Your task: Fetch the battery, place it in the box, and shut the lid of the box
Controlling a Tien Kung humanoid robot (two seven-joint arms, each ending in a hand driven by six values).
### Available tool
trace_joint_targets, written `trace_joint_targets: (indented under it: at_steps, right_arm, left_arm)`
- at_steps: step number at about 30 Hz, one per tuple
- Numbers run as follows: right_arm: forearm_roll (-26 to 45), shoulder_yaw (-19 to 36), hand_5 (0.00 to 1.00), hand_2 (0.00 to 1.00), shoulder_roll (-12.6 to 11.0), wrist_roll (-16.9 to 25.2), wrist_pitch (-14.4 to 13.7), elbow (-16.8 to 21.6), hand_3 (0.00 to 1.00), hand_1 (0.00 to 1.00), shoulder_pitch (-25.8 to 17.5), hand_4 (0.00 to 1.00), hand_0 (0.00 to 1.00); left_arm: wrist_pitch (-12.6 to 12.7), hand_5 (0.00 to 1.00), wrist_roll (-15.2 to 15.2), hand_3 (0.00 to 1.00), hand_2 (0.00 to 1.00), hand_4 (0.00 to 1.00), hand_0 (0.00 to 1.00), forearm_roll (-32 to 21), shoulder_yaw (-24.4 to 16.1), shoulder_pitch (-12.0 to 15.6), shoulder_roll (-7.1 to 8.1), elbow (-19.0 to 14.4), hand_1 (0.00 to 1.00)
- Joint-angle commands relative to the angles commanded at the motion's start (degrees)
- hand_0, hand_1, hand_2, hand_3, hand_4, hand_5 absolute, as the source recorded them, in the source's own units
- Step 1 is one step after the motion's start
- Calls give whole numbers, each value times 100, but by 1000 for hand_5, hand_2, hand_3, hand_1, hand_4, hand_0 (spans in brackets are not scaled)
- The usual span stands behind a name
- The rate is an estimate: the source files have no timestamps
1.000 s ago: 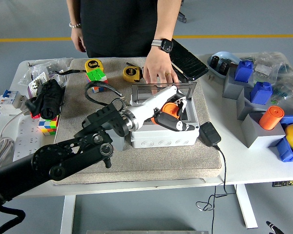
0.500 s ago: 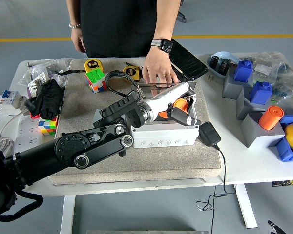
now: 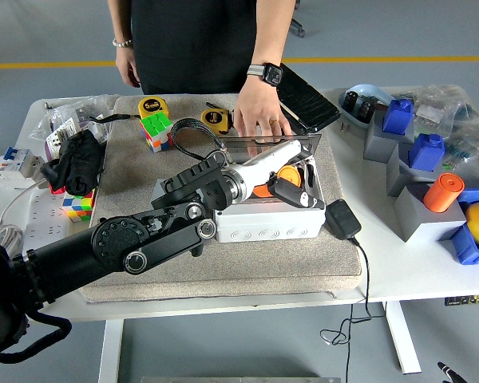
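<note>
A grey junction box (image 3: pixel 267 224) stands on the grey mat (image 3: pixel 247 263) at the table's middle. Its clear lid (image 3: pixel 255 144) stands open at the back. My left hand (image 3: pixel 292 190), with a white wrist and black fingers, reaches into the box from the left. Its fingers curl around the orange battery (image 3: pixel 286 175), low inside the box. A person at the far side rests a hand (image 3: pixel 259 118) on the lid's top edge.
Two yellow tape measures (image 3: pixel 153 106) (image 3: pixel 216 120) and a Rubik's cube (image 3: pixel 157 130) lie behind the box. A black adapter (image 3: pixel 343 218) lies right of it. Grey blocks with blue parts and an orange cylinder (image 3: pixel 444 191) stand at the right.
My left arm has swung forward and the hand has moved a little right and deeper into the box with the battery. The person's hand stays on the lid.
</note>
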Motion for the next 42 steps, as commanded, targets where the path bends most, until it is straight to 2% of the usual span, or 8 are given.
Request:
trace_joint_targets:
  at_steps: [8, 9, 14, 15, 20, 21, 31, 42]
  right_arm:
    - [-4, -7, 492, 651, -1, 2, -2, 1, 578, 638, -7, 945, 582]
    - [-7, -7, 493, 651, -3, 2, -2, 1, 579, 638, -7, 945, 582]
    - [-5, 13, 493, 651, -6, 11, 1, 5, 579, 638, -15, 945, 582]
    - [-8, 22, 493, 651, -6, 14, 1, 5, 579, 638, -18, 946, 582]
    - [-10, 51, 493, 651, -5, 19, 2, 5, 579, 638, -15, 946, 582]
    - [-13, 58, 494, 651, -5, 20, 1, 5, 580, 638, -16, 946, 582]
    - [-6, 99, 492, 651, -7, 33, 2, 5, 580, 638, -12, 947, 582]
    - [6, 115, 493, 651, 0, 44, 0, 2, 580, 638, -18, 948, 582]
  left_arm:
    - [-65, 257, 7, 411, 347, 998, 148, -34, -19, -2, -13, 38, 253]
    - [-64, 389, 2, 437, 395, 998, 213, -40, -21, -2, -16, 44, 381]
    - [-80, 389, -53, 437, 395, 998, 213, -79, -35, 1, -21, 69, 381]
    - [-95, 502, -63, 497, 474, 998, 325, -94, -47, 6, -20, 76, 536]
    - [-175, 502, -110, 497, 474, 998, 325, -177, -96, 15, -11, 58, 536]
    - [-185, 604, -124, 581, 579, 998, 534, -205, -106, 17, -9, 47, 614]
    - [-180, 611, -345, 586, 580, 998, 521, -441, -320, 75, 22, -232, 610]
    - [223, 639, -1065, 573, 571, 998, 454, -862, -1107, 286, 242, -1303, 594]
